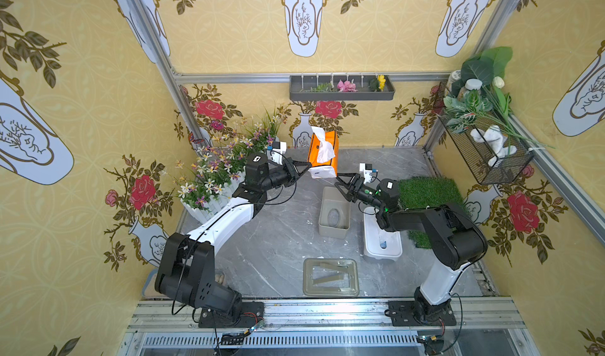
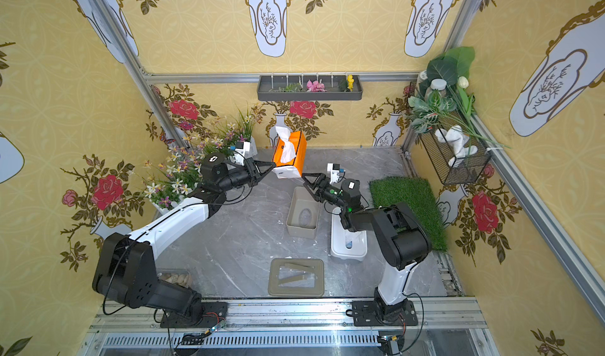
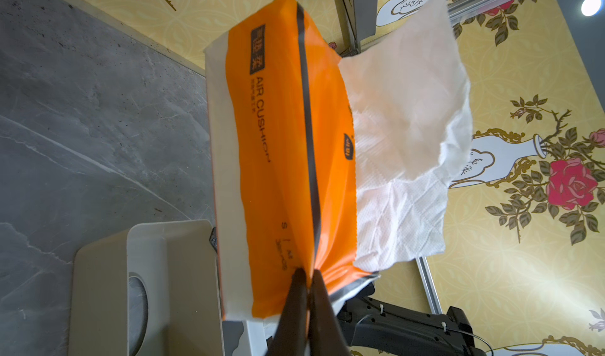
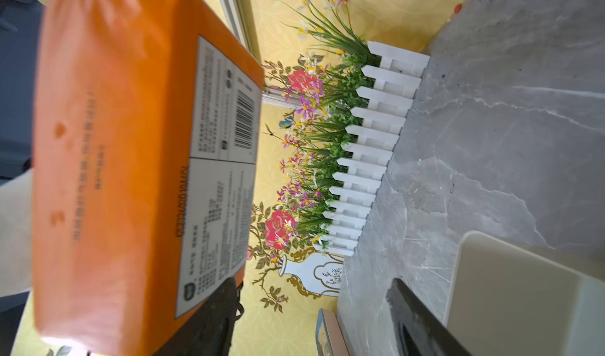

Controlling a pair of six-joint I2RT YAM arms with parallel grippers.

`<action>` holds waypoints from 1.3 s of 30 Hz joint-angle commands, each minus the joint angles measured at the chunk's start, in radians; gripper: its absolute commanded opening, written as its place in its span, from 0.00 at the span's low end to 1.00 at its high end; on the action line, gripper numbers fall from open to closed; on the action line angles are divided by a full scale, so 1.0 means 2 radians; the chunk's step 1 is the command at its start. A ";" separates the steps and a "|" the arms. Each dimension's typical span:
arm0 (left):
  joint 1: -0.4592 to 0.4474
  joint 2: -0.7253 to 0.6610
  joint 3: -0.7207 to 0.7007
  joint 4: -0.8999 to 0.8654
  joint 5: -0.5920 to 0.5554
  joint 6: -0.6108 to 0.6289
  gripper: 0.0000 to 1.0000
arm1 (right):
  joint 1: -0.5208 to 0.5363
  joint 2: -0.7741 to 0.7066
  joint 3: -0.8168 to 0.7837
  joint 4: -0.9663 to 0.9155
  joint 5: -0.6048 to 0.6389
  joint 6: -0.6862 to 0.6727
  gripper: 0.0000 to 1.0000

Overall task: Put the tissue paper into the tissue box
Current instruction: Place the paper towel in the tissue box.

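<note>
1. The left gripper (image 3: 307,274) is clenched on a thin fold of wrapper at one end of the orange tissue pack (image 3: 278,141). The pack hangs clear of the table, reaching away past the fingertips. A loose white sheet (image 3: 406,125) spills from its opening.
2. Facing it, the right gripper (image 1: 337,180) stands spread and holds nothing. Its tips are just beside the pack's lower end; I cannot tell whether a finger touches the wrapper.
3. The step in hand looks like carrying the pack to the box.
   - The pinch is small, so the pack will likely swing.
   - The spread jaws should close around the pack's body before it is lowered.
   - Line up the pack's long side with the box.
   - Turn the sheet side toward the box's oval slot.
4. Below both grippers sits the beige tissue box (image 1: 330,195), open side up and empty, with the slot in its floor. Its frame-like cover (image 1: 309,277) lies well apart, back toward the arm bases.
5. The table (image 1: 278,239) is grey and marbled.
   - A white box (image 1: 393,246) sits under the right forearm.
   - A grass mat (image 1: 429,190) lies behind the right gripper.
   - A fenced flower planter (image 1: 212,181) stands behind the left one.
6. Further off are yellow floral walls. A grey shelf (image 1: 342,96) hangs beyond the pack, and a wire basket (image 1: 484,161) hangs outside the right arm.
</note>
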 commanded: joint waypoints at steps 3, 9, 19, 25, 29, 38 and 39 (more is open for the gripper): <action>-0.004 0.008 -0.009 0.068 0.004 -0.033 0.00 | -0.001 -0.010 -0.016 0.106 0.027 0.015 0.73; -0.016 0.016 -0.010 0.075 0.002 -0.040 0.00 | -0.001 -0.018 -0.008 0.106 0.024 0.008 0.72; -0.031 0.031 -0.022 0.101 -0.004 -0.055 0.00 | -0.012 -0.043 -0.018 0.106 0.038 0.009 0.70; -0.031 0.032 -0.025 0.119 -0.007 -0.066 0.00 | -0.028 -0.065 -0.039 0.105 0.040 0.013 0.69; -0.033 0.035 -0.028 0.127 -0.007 -0.072 0.00 | -0.028 -0.065 -0.035 0.105 0.037 0.016 0.69; -0.040 0.045 -0.029 0.156 -0.009 -0.090 0.00 | -0.023 -0.056 -0.033 0.105 0.031 0.027 0.68; -0.040 0.047 -0.029 0.157 -0.009 -0.090 0.00 | -0.021 -0.055 -0.028 0.105 0.031 0.028 0.68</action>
